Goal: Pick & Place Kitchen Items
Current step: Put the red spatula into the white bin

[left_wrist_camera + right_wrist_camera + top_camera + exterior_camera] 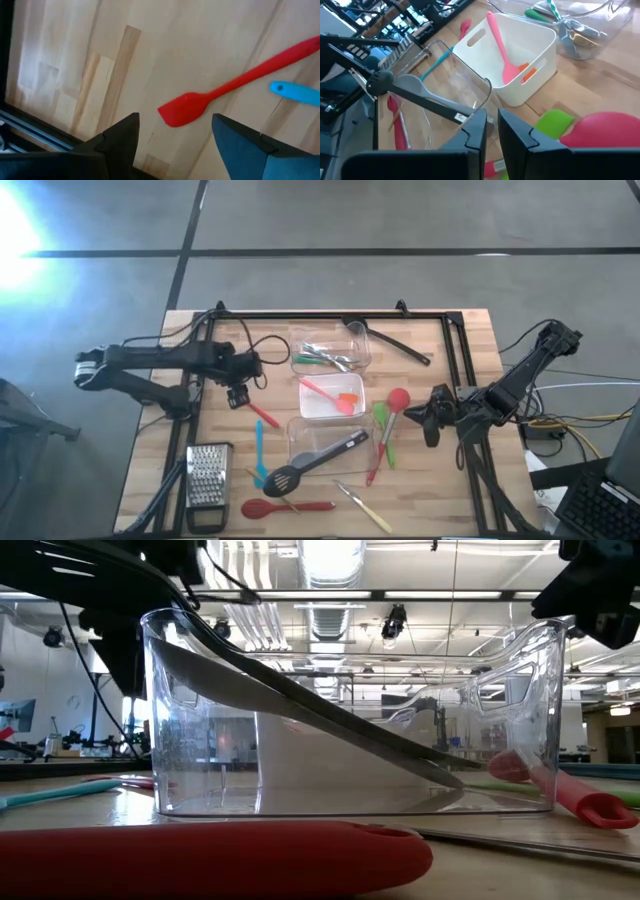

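A small red spatula (190,109) lies flat on the wooden table (150,470), with a teal tool (295,93) beside its handle. My left gripper (175,124) points down over the spatula's blade, open, one finger on each side of it and above it, touching nothing; in the high view it (238,395) stands left of the tubs. My right gripper (491,127) hovers at the table's right (432,418), shut and empty, near a red spoon (397,400) and a green spatula (383,420). A black slotted spoon (315,463) leans its handle on the rim of a clear tub (320,442).
A white tub (332,398) holds a pink spatula. The far clear tub (335,350) holds green and metal tools. A steel grater (208,480), a red spoon (285,507) and a slim metal tool (365,505) lie near the front edge. A black ladle (395,340) lies at the back.
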Robot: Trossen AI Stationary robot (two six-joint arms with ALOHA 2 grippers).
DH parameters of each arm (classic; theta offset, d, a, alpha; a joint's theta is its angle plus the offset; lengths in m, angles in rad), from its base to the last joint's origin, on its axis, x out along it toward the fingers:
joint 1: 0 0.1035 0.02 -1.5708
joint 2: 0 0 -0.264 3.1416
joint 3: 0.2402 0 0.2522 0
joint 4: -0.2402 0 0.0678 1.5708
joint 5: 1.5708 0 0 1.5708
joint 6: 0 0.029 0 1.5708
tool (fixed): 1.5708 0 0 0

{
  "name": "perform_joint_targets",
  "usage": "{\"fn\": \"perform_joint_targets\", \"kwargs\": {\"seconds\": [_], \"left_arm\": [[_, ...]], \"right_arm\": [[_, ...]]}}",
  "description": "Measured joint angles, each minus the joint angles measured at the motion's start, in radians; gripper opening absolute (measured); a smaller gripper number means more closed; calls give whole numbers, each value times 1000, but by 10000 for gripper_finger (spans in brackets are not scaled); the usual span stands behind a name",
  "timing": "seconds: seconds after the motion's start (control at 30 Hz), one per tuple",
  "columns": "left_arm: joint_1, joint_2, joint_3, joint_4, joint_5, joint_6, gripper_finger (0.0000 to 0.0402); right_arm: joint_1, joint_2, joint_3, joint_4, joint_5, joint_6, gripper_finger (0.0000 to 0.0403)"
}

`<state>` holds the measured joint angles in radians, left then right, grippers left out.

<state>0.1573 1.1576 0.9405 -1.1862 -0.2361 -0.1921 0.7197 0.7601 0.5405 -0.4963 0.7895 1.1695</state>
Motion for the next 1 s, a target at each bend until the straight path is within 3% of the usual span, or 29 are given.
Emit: {"fn": "perform_joint_targets", "kwargs": {"seconds": [0.4, 0.63, 1.0], "left_arm": [[98, 167, -36, 10, 76, 122, 250], [154, 172, -133, 125, 183, 207, 241], [170, 184, -202, 209, 227, 278, 236]], "right_arm": [[0, 1, 7, 0, -1, 5, 43], [0, 1, 7, 2, 17, 4, 43], [-4, 1, 7, 3, 50, 1, 43]]}}
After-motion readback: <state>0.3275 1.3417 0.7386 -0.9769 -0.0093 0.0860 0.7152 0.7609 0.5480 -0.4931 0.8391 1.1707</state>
